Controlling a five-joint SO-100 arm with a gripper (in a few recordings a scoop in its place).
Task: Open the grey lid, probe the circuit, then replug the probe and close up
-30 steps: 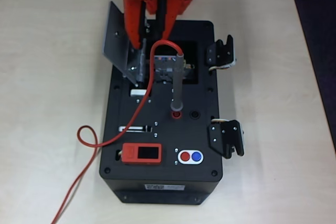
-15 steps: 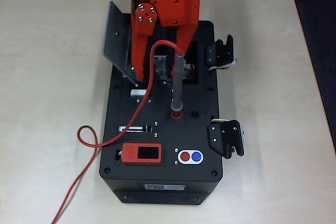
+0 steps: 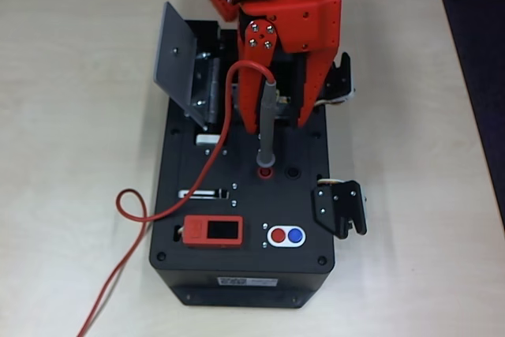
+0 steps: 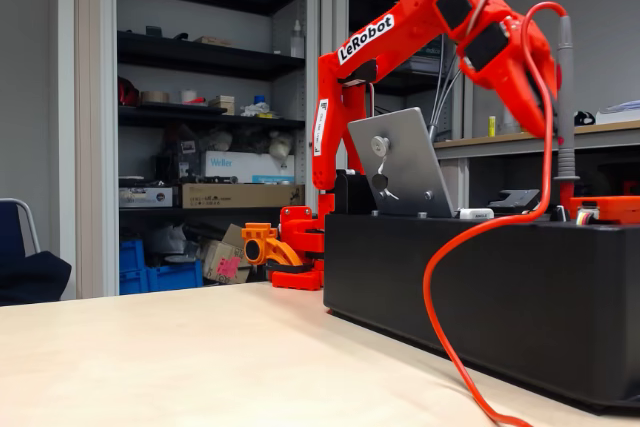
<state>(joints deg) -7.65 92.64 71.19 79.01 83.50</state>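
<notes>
Lid (image 3: 175,51) tilted open at box (image 3: 237,274) 10 o'clock. Probe (image 3: 268,120) upright in socket. Gripper (image 3: 278,125) fingers apart, straddling probe.

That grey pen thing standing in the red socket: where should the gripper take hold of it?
Probably around the middle of the probe, coming down from above with one finger on either side. It stands upright in the red socket, its slim shaft is bare, and the red cable leaves from its top end.
</notes>
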